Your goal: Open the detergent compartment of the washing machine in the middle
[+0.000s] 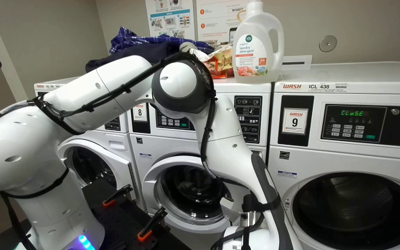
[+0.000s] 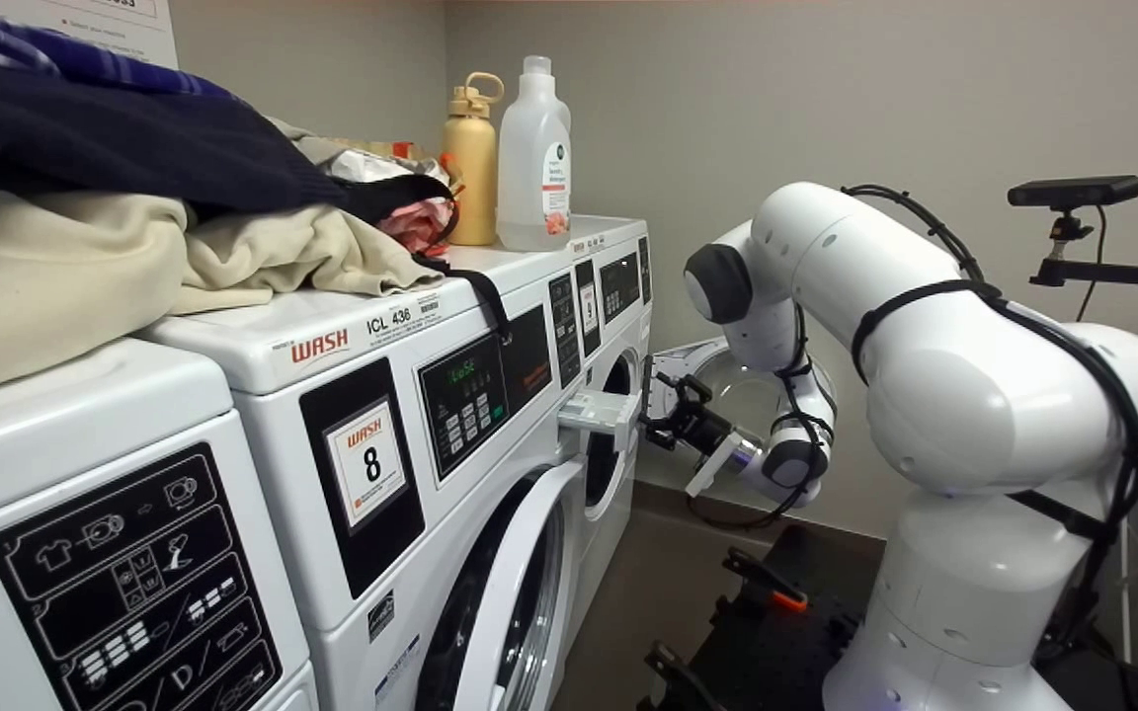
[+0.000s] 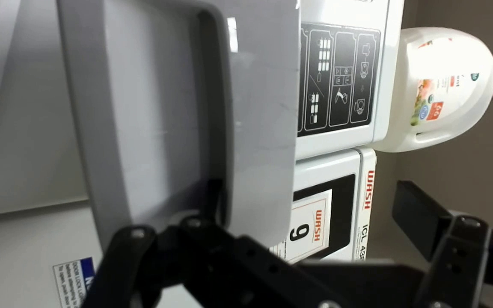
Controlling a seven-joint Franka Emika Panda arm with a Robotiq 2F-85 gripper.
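Washer 8 [image 2: 441, 513] is the middle machine, and its drawer [image 2: 599, 410] juts from the front, under the instruction panel [image 3: 340, 81]; I judge the task about a third done. The hand [image 3: 313, 196] is spread wide and pinches nothing: 1 finger appears to sit in the drawer's recess [image 3: 165, 119], at the end nearer washer 9 [image 1: 325, 158], while its partner stands well apart in free air. Whether the hooked finger presses on the lip, I cannot tell.

To finish well, pull straight out, slow and level, with the finger behind the lip; a pull at 1 end may cock the drawer sideways. Ease off at the first firm resistance. Then slip the finger clear of the recess before backing away, and mind the open door [image 2: 505, 602] below.

The arm [image 2: 964, 365] is mounted by a black table [image 1: 127, 215] that bears 2 clamps [image 1: 153, 224]. On the washer tops [image 1: 359, 73] are heaped clothes [image 2: 134, 148], a yellow flask [image 2: 475, 173] and an upright detergent bottle [image 1: 253, 59]. A black strap [image 2: 492, 291] dangles over washer 8's edge. Posters [image 1: 170, 19] hang on the plain wall [image 1: 359, 27] behind.
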